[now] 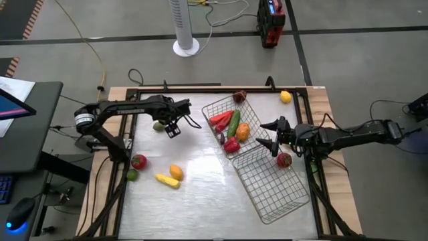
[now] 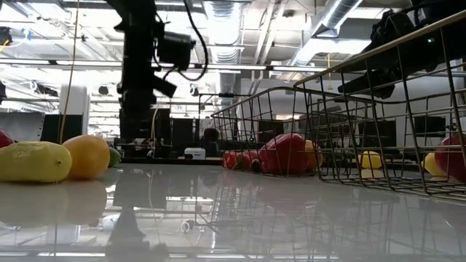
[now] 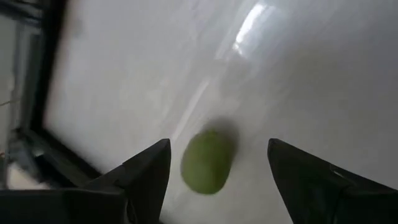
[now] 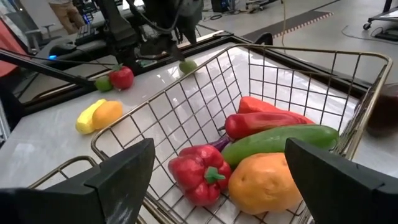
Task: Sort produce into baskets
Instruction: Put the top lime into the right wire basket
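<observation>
Left wrist view: left gripper (image 3: 214,180) part open, empty, green fruit (image 3: 207,162) between fingers; round, might roll away.

Worktop (image 1: 200,194): glossy white, black frame, pale wood edge. Baskets (image 1: 277,184): silver wire mesh. In upper basket (image 1: 214,108): red pepper (image 4: 199,171), red chilli (image 4: 267,121), green cucumber (image 4: 280,140), orange fruit (image 4: 267,183). Green lime (image 3: 208,162) under black left end effector (image 3: 217,174). Loose: yellow lemon (image 1: 285,97), red tomato (image 1: 139,161), orange (image 1: 176,171), yellow piece (image 1: 166,180).
</observation>
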